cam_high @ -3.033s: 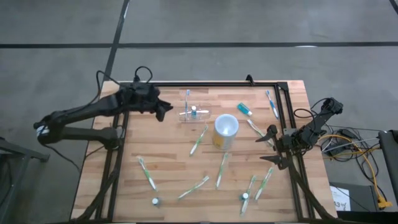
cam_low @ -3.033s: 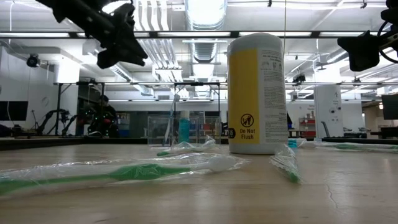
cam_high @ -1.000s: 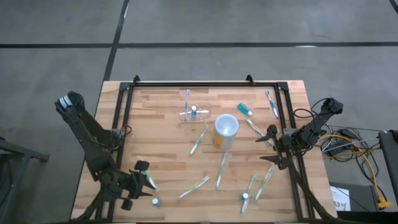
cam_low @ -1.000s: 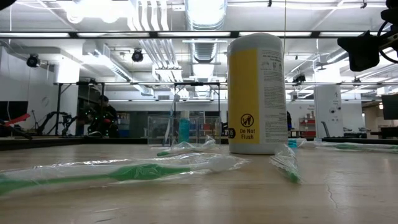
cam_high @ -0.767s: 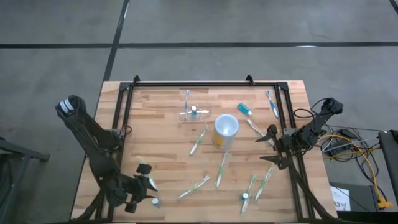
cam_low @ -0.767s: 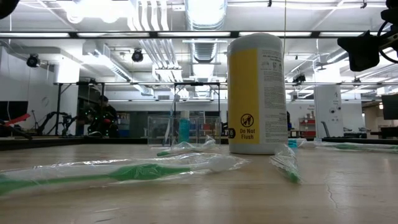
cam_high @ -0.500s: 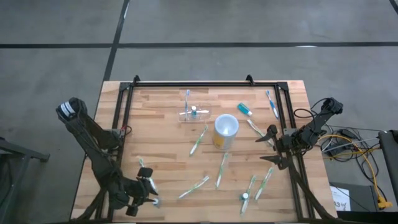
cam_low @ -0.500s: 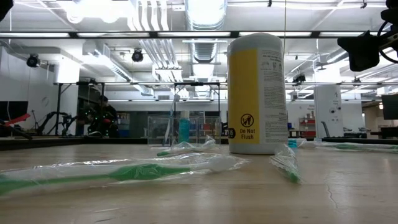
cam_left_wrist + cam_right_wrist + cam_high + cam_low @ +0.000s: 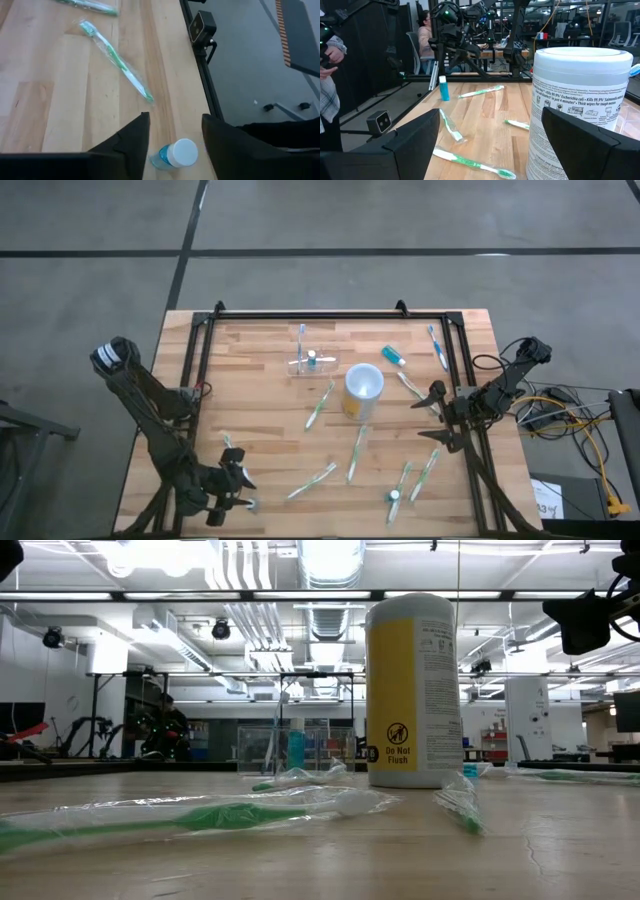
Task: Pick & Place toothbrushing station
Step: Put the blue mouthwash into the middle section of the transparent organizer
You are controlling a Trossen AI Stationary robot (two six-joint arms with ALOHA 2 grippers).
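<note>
From my console I see the left gripper [image 9: 238, 488] low at about seven o'clock on the pale butcher-block table [image 9: 270, 395], its two dark fingers [image 9: 127, 140] spread apart, straddling a small blue bottle with a round white cap [image 9: 175, 154] but not closed on it. Just beyond lies a green toothbrush in a crinkly clear wrapper [image 9: 116, 60]. Near twelve o'clock sits the toothbrushing station [image 9: 314, 362], a clear, faint plastic holder resting on the wood, untouched. Beside it, toward centre, stands the yellow wipes canister [image 9: 363, 391], cylindrical with a white lid. At three o'clock, by the black metal frame, the right gripper [image 9: 437, 414] waits with its jaws wide and nothing between them.
</note>
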